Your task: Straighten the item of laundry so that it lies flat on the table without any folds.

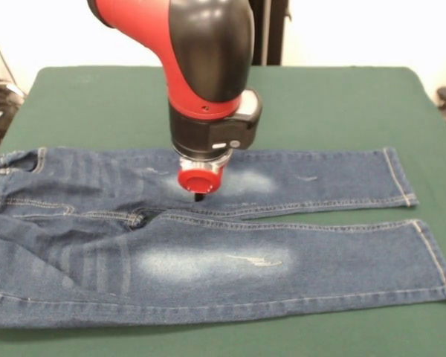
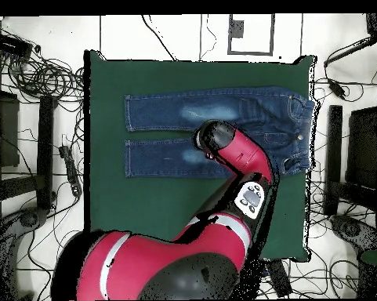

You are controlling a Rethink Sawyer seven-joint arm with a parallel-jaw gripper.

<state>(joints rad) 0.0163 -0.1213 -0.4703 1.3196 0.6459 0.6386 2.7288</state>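
The jeans (image 1: 208,245) lie spread out on the green table (image 1: 334,104), both legs stretched to the right and the waist at the left edge of the front view. The two legs are side by side with a narrow gap between them near the cuffs. Each leg has a pale faded patch on the thigh. The pincer (image 1: 199,196) points down at the far leg, at the left end of its pale patch, and its dark tip seems to touch the cloth. The pincer is closed
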